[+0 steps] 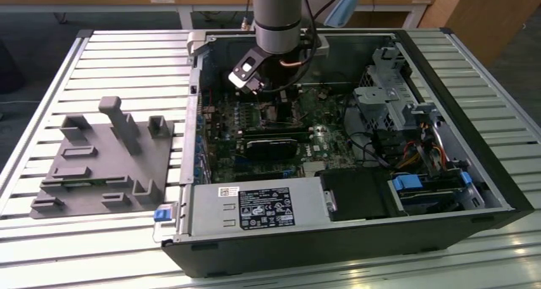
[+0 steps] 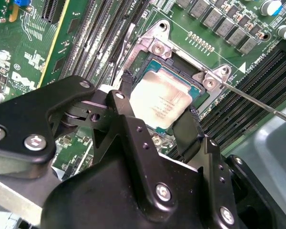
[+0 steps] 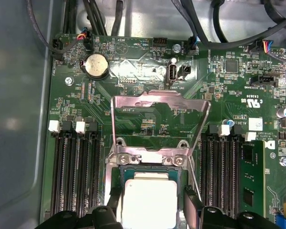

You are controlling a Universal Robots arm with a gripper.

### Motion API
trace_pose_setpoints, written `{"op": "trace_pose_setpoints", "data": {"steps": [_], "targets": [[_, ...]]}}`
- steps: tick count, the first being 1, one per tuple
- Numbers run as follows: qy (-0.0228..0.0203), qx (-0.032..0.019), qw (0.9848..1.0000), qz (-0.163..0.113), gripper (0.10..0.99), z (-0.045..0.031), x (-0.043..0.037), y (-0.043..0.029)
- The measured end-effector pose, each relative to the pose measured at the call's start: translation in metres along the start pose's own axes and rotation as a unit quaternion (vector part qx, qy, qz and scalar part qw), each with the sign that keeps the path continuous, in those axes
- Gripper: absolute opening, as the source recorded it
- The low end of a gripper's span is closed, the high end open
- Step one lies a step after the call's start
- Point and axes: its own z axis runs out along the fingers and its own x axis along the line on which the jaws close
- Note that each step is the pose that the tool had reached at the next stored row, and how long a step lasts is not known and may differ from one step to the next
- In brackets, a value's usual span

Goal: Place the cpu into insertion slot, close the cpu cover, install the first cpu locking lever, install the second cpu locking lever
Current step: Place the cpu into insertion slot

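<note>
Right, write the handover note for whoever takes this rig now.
The claw is down at the cpu; whether it grips cannot be told.
The cpu lies in the insertion slot, seemingly seated.
The cpu cover is open, folded back from the slot.
Done: cpu in place. Left: cover, both levers; one locking lever is swung out.

Slatted silver metal desk (image 1: 101,61) carries open black PC case (image 1: 338,254). On exterior view's left, just beside case, grey plastic jig w/ upright blocks (image 1: 101,159) sits on slats. Inside case: silver box w/ white label (image 1: 253,208), long black fan card (image 1: 272,146), blue drive clip (image 1: 408,182). First wrist view: round silver coin battery (image 3: 96,65) on green circuit board (image 3: 66,107), long black memory slots (image 3: 76,176) nearby.
</note>
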Motion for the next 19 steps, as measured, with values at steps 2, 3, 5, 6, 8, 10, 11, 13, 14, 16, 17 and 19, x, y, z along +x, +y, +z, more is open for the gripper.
{"op": "trace_pose_setpoints", "data": {"steps": [2,3,5,6,8,10,11,13,14,16,17,19], "targets": [[0.0,0.0001,1.0,0.0,0.616,-0.0033,-0.0001,0.0003],[0.0,0.0003,1.0,0.0,0.616,-0.005,-0.0002,0.0004],[0.0,0.0007,1.0,0.0,0.616,-0.0089,-0.0004,0.0008],[0.0001,0.001,1.0,0.0,0.616,-0.0108,-0.0004,0.001],[0.0001,0.0018,1.0,0.0,0.616,-0.0147,-0.0006,0.0013],[0.0002,0.003,1.0,0.0,0.616,-0.0189,-0.0007,0.0019],[0.0002,0.0039,1.0,0.0,0.616,-0.0205,-0.0008,0.0021],[0.0002,0.0064,1.0,0.0,0.604,-0.0219,-0.001,0.0024],[0.0004,0.0076,1.0,0.0,0.541,-0.0221,-0.0012,0.0025],[0.0012,0.0106,0.9999,0.0,0.478,-0.0222,-0.0023,0.0027],[0.0016,0.0126,0.9999,0.0,0.42,-0.0221,-0.0029,0.003],[0.0051,0.0173,0.9998,0.0,0.365,-0.0219,-0.004,0.0044]]}}
